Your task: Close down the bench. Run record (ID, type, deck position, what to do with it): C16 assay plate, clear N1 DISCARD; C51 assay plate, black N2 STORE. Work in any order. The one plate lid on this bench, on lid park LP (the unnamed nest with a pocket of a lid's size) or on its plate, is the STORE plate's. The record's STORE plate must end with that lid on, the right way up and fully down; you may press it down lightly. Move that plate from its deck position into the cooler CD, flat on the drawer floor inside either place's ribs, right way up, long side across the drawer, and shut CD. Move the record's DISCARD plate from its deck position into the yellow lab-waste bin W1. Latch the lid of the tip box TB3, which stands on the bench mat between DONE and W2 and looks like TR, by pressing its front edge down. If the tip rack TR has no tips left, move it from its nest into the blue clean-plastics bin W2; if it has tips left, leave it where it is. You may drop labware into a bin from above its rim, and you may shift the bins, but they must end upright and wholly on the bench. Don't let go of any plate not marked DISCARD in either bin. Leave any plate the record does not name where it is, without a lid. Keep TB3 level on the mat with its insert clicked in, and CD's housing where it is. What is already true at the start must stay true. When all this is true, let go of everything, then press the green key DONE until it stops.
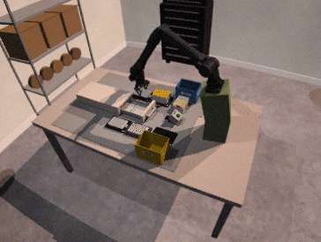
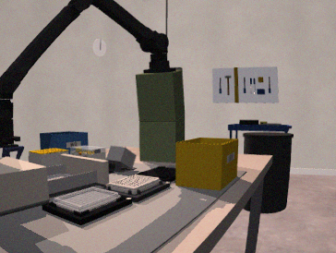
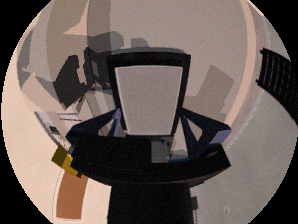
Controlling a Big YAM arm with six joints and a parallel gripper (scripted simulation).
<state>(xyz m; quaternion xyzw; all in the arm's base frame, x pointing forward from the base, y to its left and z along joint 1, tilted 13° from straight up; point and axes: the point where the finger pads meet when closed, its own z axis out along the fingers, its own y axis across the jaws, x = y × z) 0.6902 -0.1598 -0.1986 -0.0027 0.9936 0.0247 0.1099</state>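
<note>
Your tool (image 1: 140,89) hangs spread wide and empty just above the black nest behind the open cooler drawer (image 1: 140,109); the black plate (image 1: 165,133) you must store lies well toward the yellow bin (image 1: 152,147).
</note>
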